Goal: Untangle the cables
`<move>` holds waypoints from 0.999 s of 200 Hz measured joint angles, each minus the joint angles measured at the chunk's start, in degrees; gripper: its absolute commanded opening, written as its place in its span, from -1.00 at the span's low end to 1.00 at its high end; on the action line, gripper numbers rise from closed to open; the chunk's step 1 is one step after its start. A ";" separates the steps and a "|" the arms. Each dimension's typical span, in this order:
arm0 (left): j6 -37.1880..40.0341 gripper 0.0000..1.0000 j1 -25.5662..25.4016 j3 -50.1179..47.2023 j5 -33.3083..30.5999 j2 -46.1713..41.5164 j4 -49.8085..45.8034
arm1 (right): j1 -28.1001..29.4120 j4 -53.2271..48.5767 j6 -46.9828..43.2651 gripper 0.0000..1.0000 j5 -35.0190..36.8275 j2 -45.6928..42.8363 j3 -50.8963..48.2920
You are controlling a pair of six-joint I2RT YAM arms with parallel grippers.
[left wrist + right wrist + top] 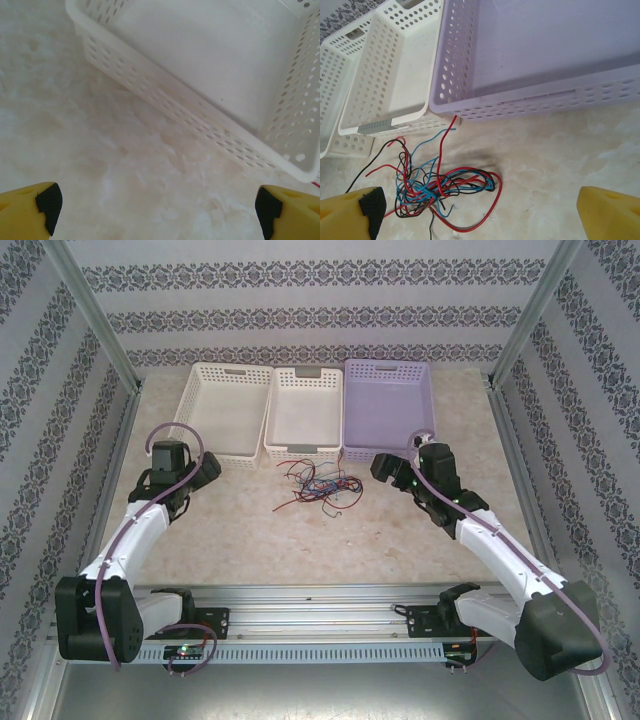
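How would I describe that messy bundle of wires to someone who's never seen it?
Far across the table stands the middle white basket. In front of it lie the cables: a loose tangle of thin red, blue and black strands, unlike the rigid baskets.

Three baskets stand in a row along the far side of the tabletop [330, 550], close side by side: a white basket [232, 367], a second white basket [303, 452] and a lilac basket [385, 453]; there is no passage between them. The tangled cables [320, 485] lie just before the middle one, with one red end reaching the lilac basket's foot; bare tabletop is free from the left end effector [205, 472] and from the right end effector [383, 470] up to the tangle, and also on its near side; the patterned side walls [60, 390] close both flanks.
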 measured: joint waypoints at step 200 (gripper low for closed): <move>-4.26 0.93 -18.99 -1.79 6.84 0.37 -10.49 | 10.29 11.32 -2.08 0.53 -2.73 18.69 -2.43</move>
